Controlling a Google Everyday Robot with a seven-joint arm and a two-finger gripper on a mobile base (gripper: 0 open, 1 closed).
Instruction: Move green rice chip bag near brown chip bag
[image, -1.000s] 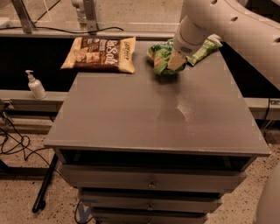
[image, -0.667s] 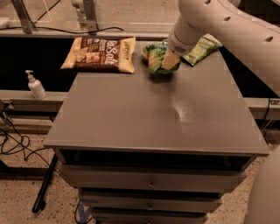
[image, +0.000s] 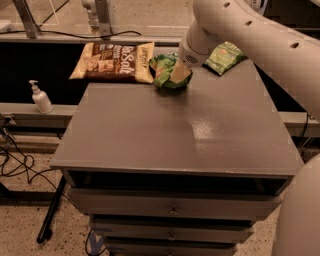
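Just right of the brown chip bag, off its near right corner, your green rice chip bag sits crumpled with the gripper on its right half. Jaws are closed on the bag: one tan pad shows pressed into the foil, the other is hidden behind it. The green bag looks to be touching or just short of the brown bag's edge; you cannot tell which from this angle, nor whether it is lifted or dragging on the cabinet top. Change over the last second: bag and gripper have travelled left together, from a spot well apart from the brown bag to right beside it. The brown bag itself has not shifted. My reading: the carry is essentially done, and the spot looks good enough for "near". What you have left, by my judgement, is to set down, let go, and back the arm off without snagging the foil or nudging the brown bag, which seems to lie partly past the cabinet's back left corner. Farther out: the other green bag lies flat well to the right of the brown bag, beyond the arm. A pump bottle stands on a ledge below and left of the brown bag, well apart from it.
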